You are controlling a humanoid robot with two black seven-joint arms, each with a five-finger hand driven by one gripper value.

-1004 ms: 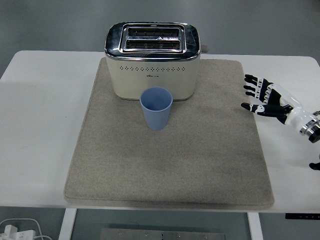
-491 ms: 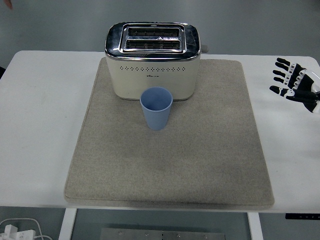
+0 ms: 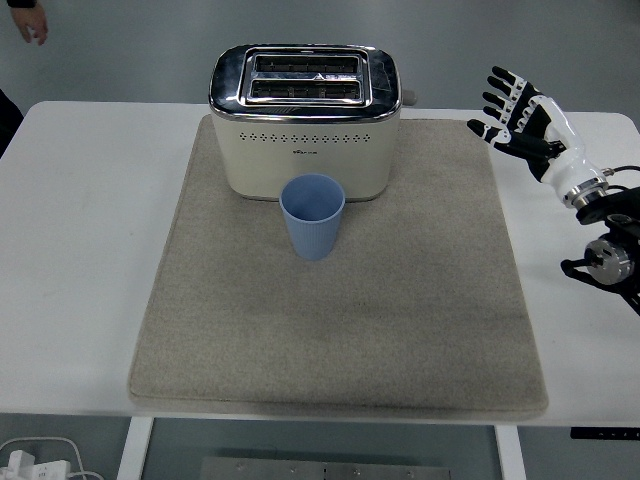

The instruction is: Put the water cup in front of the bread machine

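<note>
A blue ribbed water cup (image 3: 313, 216) stands upright on the grey mat (image 3: 400, 300), right in front of the cream and chrome toaster (image 3: 305, 120). My right hand (image 3: 512, 110) is raised at the right, over the mat's far right corner, with fingers spread and holding nothing. It is well clear of the cup. The left arm does not show.
The mat covers most of the white table (image 3: 80, 250). A person's hand (image 3: 30, 20) shows at the top left corner, beyond the table. Cables and a power strip (image 3: 30, 462) lie on the floor at the bottom left.
My right hand moved out to the right edge, then back in and up toward the mat's far right corner. A person's hand has come into view at the top left. The cup has not moved.
</note>
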